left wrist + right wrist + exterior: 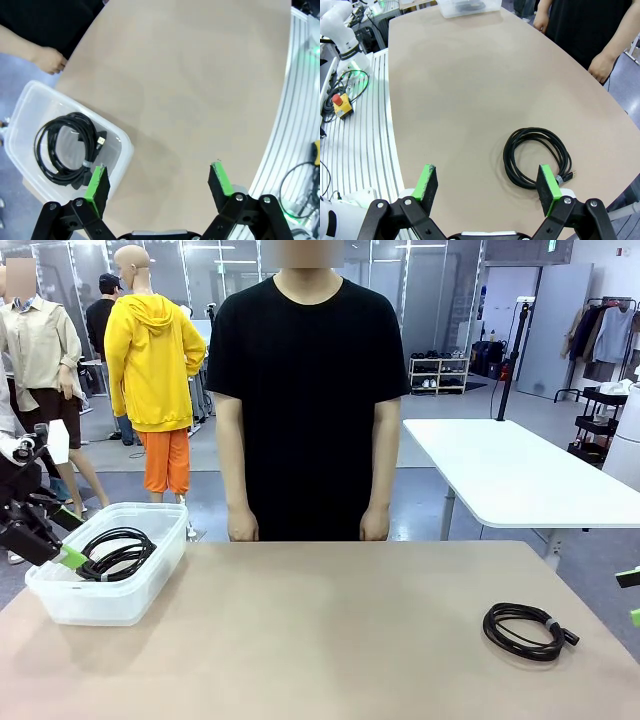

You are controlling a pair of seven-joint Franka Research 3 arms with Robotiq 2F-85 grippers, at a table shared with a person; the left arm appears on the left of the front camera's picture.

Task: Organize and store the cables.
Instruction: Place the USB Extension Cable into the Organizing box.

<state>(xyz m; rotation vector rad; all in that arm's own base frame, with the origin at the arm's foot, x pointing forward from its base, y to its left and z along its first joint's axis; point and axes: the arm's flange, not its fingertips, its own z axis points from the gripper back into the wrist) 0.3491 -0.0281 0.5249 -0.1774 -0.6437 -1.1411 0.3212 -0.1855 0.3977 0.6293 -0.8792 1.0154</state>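
One coiled black cable [118,553] lies inside a clear plastic bin [150,580] at the table's left end. My left gripper [70,558] hangs open at the bin's left rim. In the left wrist view its fingers [96,182] spread wide above the bin's edge [125,145] and bare table, with the coil [67,150] off to the left. A second coiled cable [525,630] rests on the table at the right front. My right gripper [487,180] is open and empty, with that coil [537,157] just ahead of its right pad. Its green pads [630,580] peek in at the front view's right edge.
A person in a black shirt stands at the far edge, hands [242,527] hanging down by the table. The tan table [330,630] is bare between the bin and the right coil. A white table [500,465] stands beyond at the right.
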